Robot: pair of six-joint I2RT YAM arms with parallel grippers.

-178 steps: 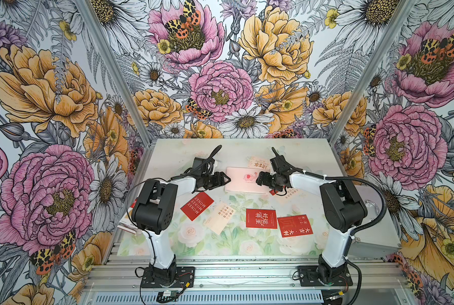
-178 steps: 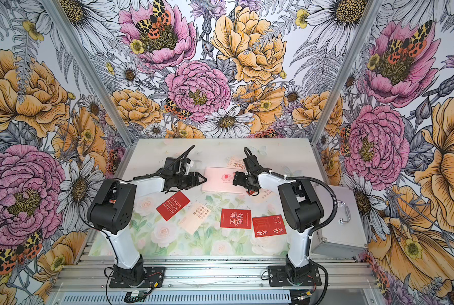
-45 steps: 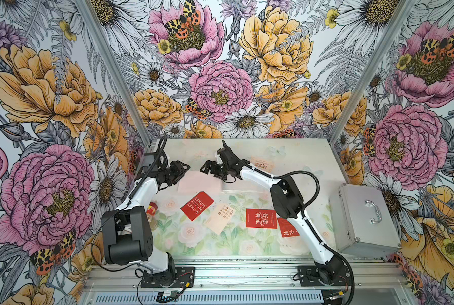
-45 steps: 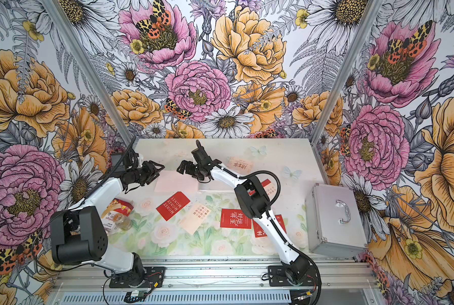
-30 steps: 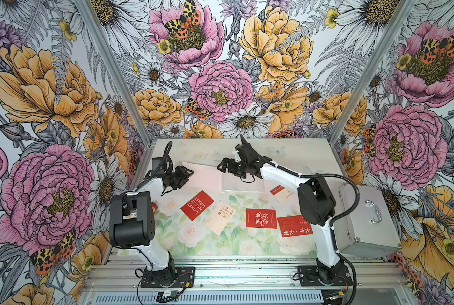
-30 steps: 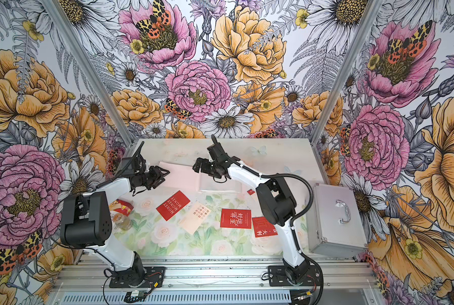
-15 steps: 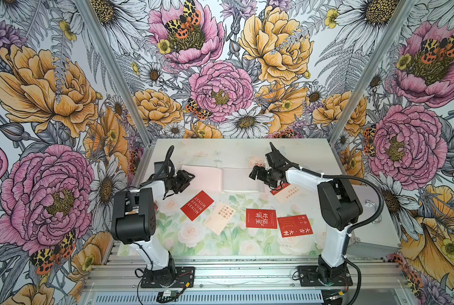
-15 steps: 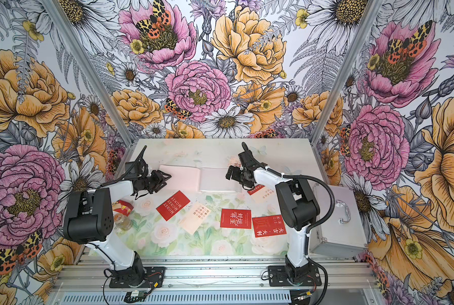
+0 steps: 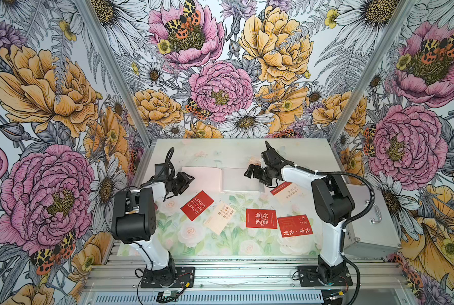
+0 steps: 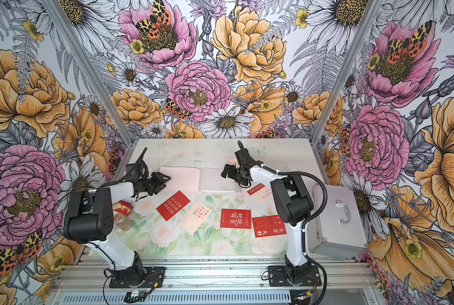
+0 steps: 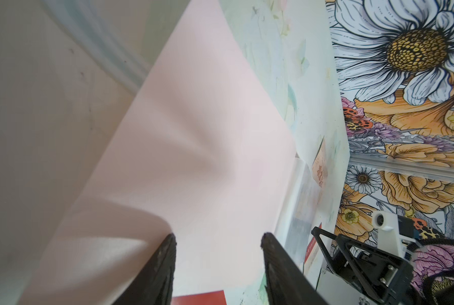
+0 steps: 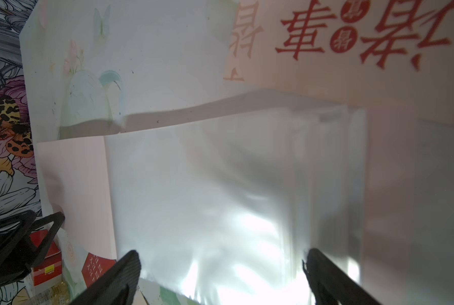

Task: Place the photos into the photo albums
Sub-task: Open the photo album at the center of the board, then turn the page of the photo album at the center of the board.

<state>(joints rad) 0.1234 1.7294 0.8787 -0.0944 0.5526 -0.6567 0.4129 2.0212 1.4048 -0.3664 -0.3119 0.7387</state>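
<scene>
At the far middle of the table (image 9: 220,150) the photo album (image 9: 202,177) now lies open (it was shut, cover up, seconds ago), pink cover flat to the left, clear sleeve page (image 9: 240,181) to the right. The right gripper (image 9: 254,175), jaws wide and empty, has swung back from its reach across and hangs over the sleeve's right edge; the left gripper (image 9: 188,182), jaws half parted on nothing, sits by the cover's left edge. Opening looks done; the MONEY card (image 9: 197,205) and other photos (image 9: 261,218) lie loose nearer, so a first pick seems due.
</scene>
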